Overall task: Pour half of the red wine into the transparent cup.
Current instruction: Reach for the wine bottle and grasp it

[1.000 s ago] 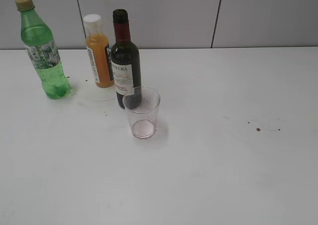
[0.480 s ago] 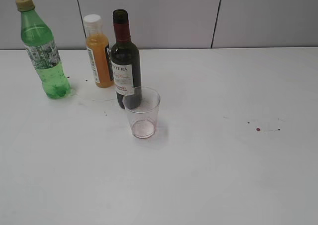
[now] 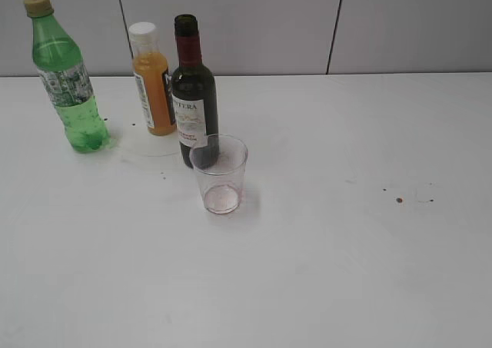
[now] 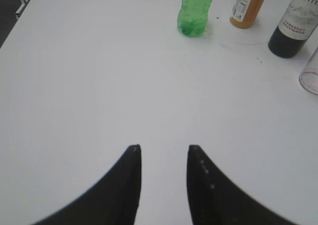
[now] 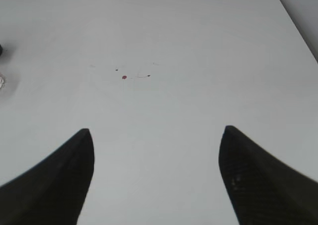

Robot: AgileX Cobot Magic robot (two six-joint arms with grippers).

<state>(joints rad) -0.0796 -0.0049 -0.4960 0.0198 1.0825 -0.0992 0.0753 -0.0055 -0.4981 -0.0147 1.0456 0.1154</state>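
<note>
Clear transparent cup (image 3: pixel 220 173) overlapping wine bottle (image 3: pixel 193 94) base

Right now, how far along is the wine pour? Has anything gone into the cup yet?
Nothing looks done. The cup holds only reddish stains at its bottom, and the wine bottle stands upright just behind it with its mouth open. Nothing is in hand: the left tool and right tool are both open above bare table. Left to do: grasp the bottle, tip it, pour half.
</note>
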